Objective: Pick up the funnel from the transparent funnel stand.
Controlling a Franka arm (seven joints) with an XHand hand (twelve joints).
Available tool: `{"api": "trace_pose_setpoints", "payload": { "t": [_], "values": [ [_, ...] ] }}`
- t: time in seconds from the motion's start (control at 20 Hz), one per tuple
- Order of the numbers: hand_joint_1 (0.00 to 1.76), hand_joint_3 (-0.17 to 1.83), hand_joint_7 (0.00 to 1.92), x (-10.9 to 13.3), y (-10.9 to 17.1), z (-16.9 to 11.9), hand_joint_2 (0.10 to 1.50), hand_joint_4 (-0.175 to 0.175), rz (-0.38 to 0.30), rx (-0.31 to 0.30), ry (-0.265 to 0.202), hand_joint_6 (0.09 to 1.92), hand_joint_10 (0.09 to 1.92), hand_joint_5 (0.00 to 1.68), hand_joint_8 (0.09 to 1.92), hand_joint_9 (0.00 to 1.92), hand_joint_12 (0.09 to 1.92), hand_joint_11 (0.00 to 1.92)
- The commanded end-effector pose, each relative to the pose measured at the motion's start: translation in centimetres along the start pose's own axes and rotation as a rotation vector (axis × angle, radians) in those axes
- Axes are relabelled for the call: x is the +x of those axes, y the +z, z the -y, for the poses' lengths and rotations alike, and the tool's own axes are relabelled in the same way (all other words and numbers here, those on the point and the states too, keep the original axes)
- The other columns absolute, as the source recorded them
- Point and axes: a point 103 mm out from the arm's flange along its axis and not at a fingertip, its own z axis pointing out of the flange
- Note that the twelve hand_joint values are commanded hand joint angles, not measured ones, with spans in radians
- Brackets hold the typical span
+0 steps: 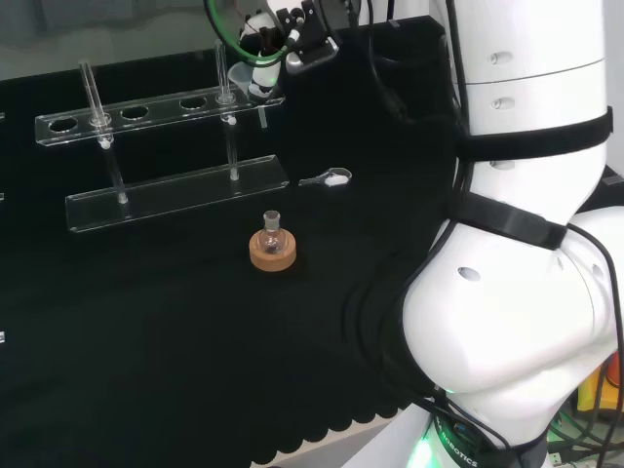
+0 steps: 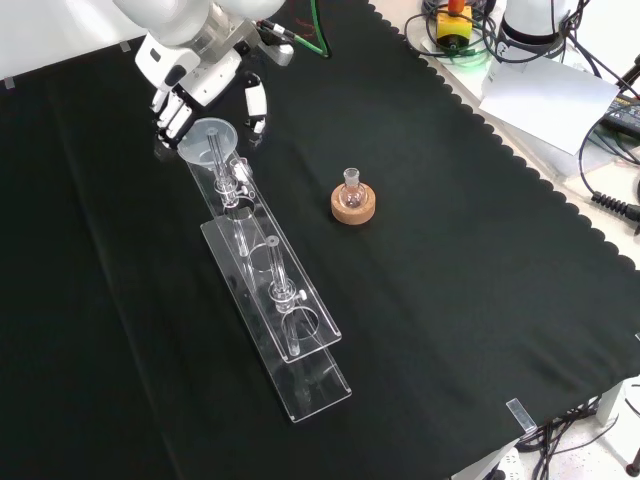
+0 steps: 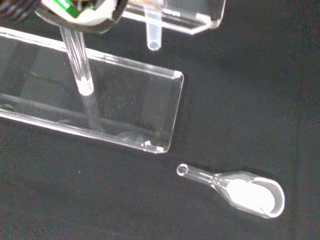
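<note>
A translucent white funnel [image 2: 208, 136] sits in the end hole of the clear funnel stand [image 2: 300, 330]; in the head view this is the stand's [image 1: 156, 107] right end. The black and white hand [image 2: 200, 80] hangs just over the funnel, with fingers [image 2: 170, 118] on one side of its rim and the thumb [image 2: 257, 105] on the other, a small gap showing at the thumb. In the head view the hand [image 1: 265, 47] is above the funnel [image 1: 265, 80]. The wrist view shows the funnel's stem [image 3: 152, 39] poking below the stand's upper shelf [image 3: 200, 15].
A small round flask on a cork ring [image 2: 353, 201] stands on the cloth to the right of the stand in the front view. A clear scoop with white powder [image 3: 250, 192] lies near the stand's base plate [image 3: 110, 112], also seen as the scoop [image 1: 328, 178] in the head view.
</note>
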Motion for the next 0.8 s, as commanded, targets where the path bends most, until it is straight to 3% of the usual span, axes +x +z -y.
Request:
{"api": "trace_pose_setpoints", "payload": {
  "t": [0.05, 0.5, 0.8],
  "values": [
    [0.88, 0.55, 0.16, 0.2, -0.4, 0.1, 0.62, -0.098, 0.005, -0.002, -0.014, 0.09, 0.57, 0.25, 0.69, 0.70, 1.41, 0.36],
    [0.87, 0.58, 0.06, 0.9, -0.1, -0.6, 0.60, -0.095, 0.020, 0.054, -0.008, 0.09, 0.60, 0.16, 0.69, 0.60, 1.43, 0.32],
    [0.86, 0.60, 0.04, 1.3, -0.1, -0.9, 0.58, -0.094, 0.091, 0.062, 0.006, 0.09, 0.64, 0.15, 0.70, 0.57, 1.43, 0.28]
  ]
}}
